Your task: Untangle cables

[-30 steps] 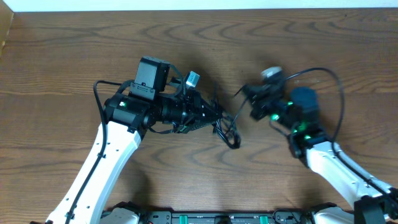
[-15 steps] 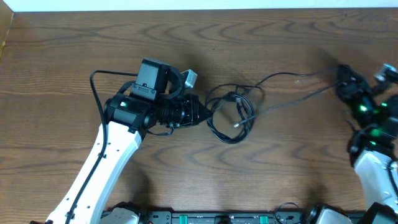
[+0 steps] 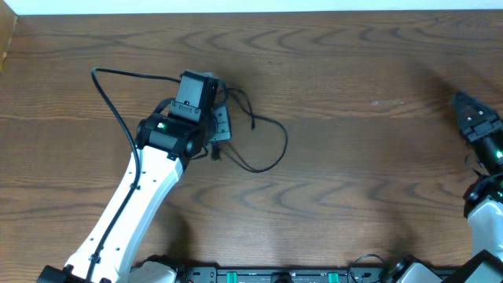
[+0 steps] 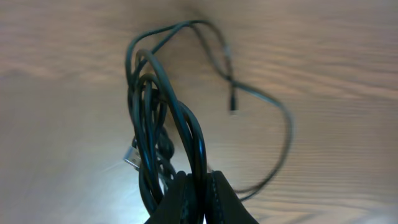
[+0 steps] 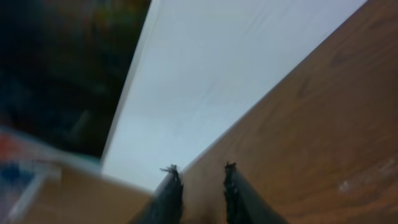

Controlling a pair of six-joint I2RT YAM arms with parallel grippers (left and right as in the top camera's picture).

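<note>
The black cable (image 3: 284, 141) hangs in a loose loop over the wooden table, right of my left gripper (image 3: 218, 137). In the left wrist view the left gripper (image 4: 198, 180) is shut on several strands of the bunched black cable (image 4: 198, 140). A thin free end (image 4: 233, 109) trails off and a small metal plug (image 4: 130, 157) hangs at the left. No white cable shows in any view. My right gripper (image 3: 464, 106) is far off at the table's right edge. In its wrist view the right gripper (image 5: 200, 177) is open and empty.
The left arm's own thick black wire (image 3: 106, 86) arcs over the table at the left. The right wrist view shows the table's far edge (image 5: 249, 112) and a white wall (image 5: 236, 56) beyond it.
The right gripper has swung away to the far right and no longer has the cable. The left gripper has drawn back to the left with the black cable, which now hangs in a bunch with one loose loop.
</note>
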